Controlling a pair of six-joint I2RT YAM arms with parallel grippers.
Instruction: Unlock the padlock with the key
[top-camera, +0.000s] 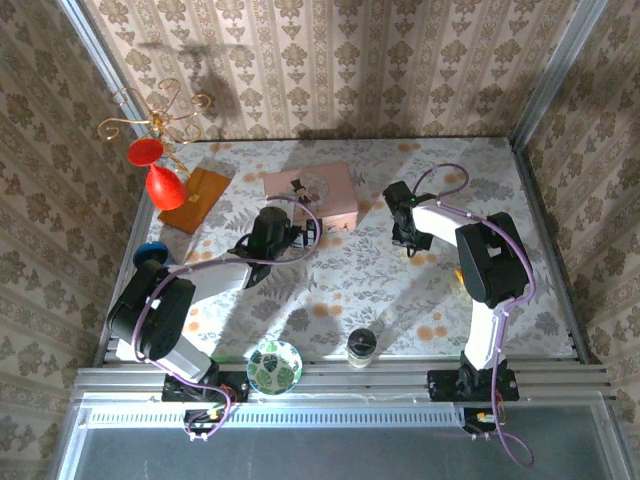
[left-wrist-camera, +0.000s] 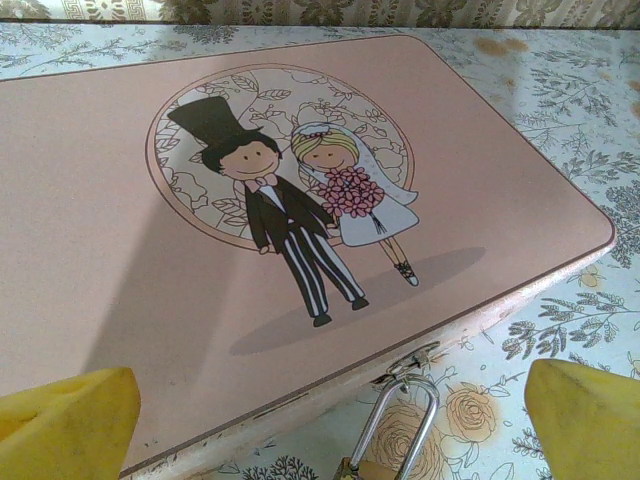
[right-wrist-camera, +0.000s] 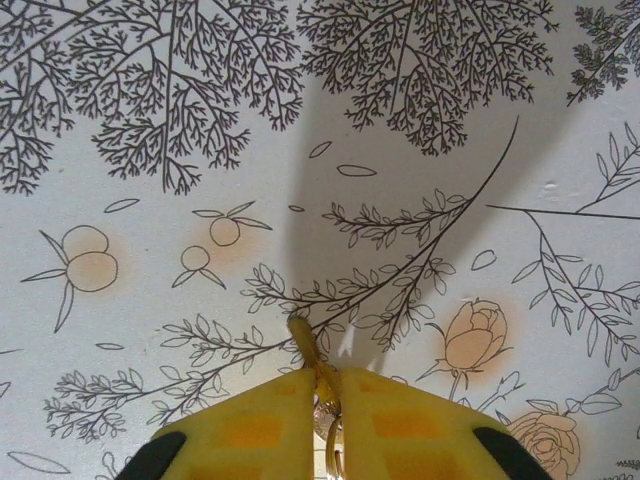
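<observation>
Your right fingers (right-wrist-camera: 250, 430) are clenched on the key (right-wrist-camera: 300, 338) over the surface (right-wrist-camera: 150, 250) — your left fingers (left-wrist-camera: 70, 425) sit released, flanking the padlock (left-wrist-camera: 358, 470), bottom centre.

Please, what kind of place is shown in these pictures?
Probably a small robot test cell dressed up as a room: wallpaper on panels held in a metal frame, a flowered tablecloth, and a left arm and right arm bolted at the near edge.

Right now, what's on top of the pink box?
A drawing of a top-hatted groom and a bride with flowers, printed on the lid of the pink box. Yellow fingers of the left hand cover the lid's near-left part.
</observation>
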